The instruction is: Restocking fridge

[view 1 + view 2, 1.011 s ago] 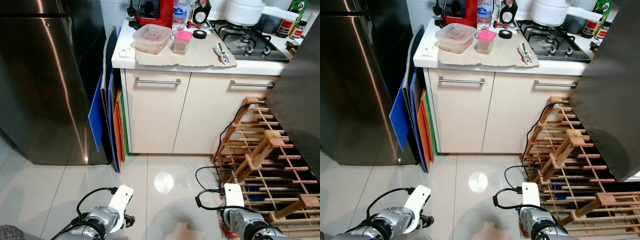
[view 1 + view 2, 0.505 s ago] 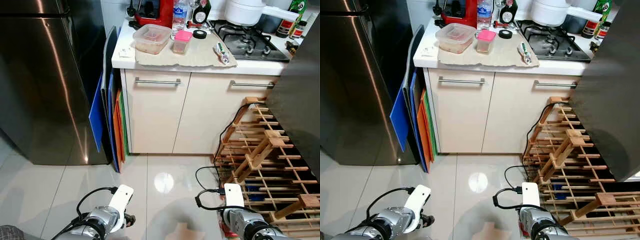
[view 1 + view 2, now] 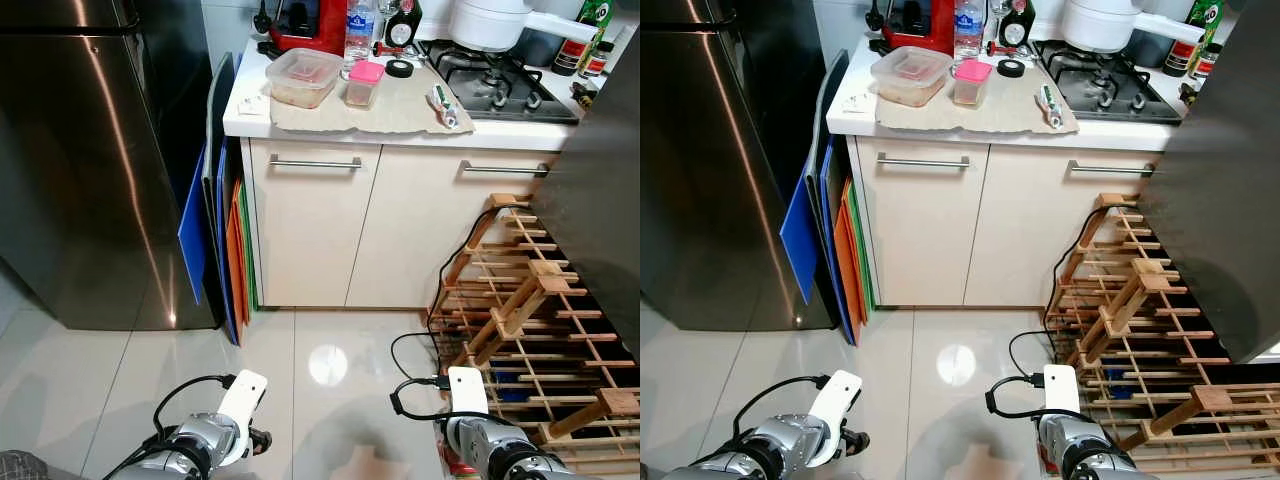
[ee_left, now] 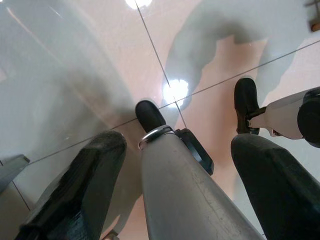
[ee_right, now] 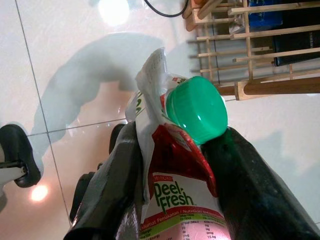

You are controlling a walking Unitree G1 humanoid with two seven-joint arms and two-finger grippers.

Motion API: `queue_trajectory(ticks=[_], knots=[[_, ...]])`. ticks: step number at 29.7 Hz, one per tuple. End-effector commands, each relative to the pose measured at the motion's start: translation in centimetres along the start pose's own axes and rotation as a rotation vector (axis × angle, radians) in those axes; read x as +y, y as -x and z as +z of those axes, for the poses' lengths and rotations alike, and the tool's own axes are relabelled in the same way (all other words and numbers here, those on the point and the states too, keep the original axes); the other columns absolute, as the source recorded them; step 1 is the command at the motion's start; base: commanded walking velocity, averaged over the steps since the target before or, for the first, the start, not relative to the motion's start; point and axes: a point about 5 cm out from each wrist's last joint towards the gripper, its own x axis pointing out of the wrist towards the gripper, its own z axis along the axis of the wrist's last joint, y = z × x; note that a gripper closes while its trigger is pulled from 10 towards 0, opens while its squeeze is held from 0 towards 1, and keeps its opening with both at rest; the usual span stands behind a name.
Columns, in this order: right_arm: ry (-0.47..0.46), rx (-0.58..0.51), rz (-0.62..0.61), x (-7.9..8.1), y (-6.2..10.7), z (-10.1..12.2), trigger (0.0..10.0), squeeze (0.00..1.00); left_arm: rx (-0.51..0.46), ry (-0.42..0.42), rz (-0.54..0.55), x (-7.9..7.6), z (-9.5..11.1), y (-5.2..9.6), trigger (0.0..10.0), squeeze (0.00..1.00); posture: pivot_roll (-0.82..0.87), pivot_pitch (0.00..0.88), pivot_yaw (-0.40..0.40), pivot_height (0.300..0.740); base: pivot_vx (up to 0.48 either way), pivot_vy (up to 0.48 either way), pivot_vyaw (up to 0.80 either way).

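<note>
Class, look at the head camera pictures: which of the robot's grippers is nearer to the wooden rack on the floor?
Right. The right gripper, shut on a green-capped pouch, hangs beside the wooden rack; the left gripper hangs open over bare tiles, farther from it.

The fridge [image 3: 85,160] is dark brushed steel with pale streaks of reflection. Blue and orange boards [image 3: 215,245] lean beside cream cabinet doors [image 3: 310,225] with silver handles. The desk [image 3: 245,120] is white under a beige mat [image 3: 385,105]; a pink-lidded tub [image 3: 364,83] stands on it. The rack [image 3: 525,325] is pale wood. The floor [image 3: 90,385] is glossy off-white tile. The right gripper [image 5: 190,197], with black fingers, holds a red, white and green pouch [image 5: 172,170] with a green cap.
</note>
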Motion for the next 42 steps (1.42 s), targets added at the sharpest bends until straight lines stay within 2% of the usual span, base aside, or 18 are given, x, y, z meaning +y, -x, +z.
queue_trajectory(ticks=[1,19,35,42], knots=[[-0.01,-0.006,-0.003,-0.12,0.02,0.29,10.0,0.0,-0.006,0.01,0.003,0.0,0.22,0.02,10.0,0.0,0.11,0.0,-0.04,0.74,0.0,0.0,0.0],[-0.017,0.003,-0.003,-0.12,0.01,0.09,10.0,0.0,-0.032,-0.016,0.013,0.07,0.37,0.02,10.0,0.0,0.1,0.0,-0.035,0.74,0.0,0.0,0.0],[-0.031,-0.004,0.001,0.04,0.03,0.27,10.0,0.0,-0.101,-0.044,0.041,0.33,1.07,0.11,10.0,0.0,0.1,0.0,-0.024,0.74,0.0,0.0,0.0],[-0.032,-0.001,-0.003,0.13,0.04,0.28,10.0,0.0,-0.088,-0.064,0.035,0.4,1.03,0.13,10.0,0.0,0.1,0.0,-0.024,0.74,0.0,0.0,0.0]])
